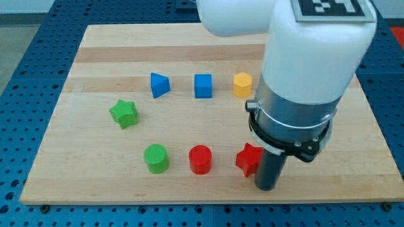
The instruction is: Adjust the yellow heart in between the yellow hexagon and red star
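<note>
**Bystander blocks on the wooden board**

A blue wedge-like block (160, 84) and a blue cube (202, 86) sit side by side in the upper row. A green star (124, 113) lies toward the view's left. Lower down, a green cylinder (156, 157) stands beside a red cylinder (201, 159). All rest on the wooden board (95, 164).

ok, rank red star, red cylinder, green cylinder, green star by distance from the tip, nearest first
From my tip, at the view's bottom right:
1. red star, touching or nearly so, just left
2. red cylinder, further left
3. green cylinder, bottom row's left end
4. green star, upper left
</note>
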`<act>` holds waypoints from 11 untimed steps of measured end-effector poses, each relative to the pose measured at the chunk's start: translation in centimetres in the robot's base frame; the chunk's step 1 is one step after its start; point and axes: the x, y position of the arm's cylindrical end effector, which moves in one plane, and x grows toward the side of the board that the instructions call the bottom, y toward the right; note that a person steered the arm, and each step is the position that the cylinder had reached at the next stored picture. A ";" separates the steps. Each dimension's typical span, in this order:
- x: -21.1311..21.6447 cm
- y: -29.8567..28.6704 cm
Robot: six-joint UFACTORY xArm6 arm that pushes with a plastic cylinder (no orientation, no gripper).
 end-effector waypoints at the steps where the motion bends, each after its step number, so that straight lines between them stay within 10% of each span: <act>1: 0.0 0.0; 7: -1.8 6.2; 11: -26.5 8.1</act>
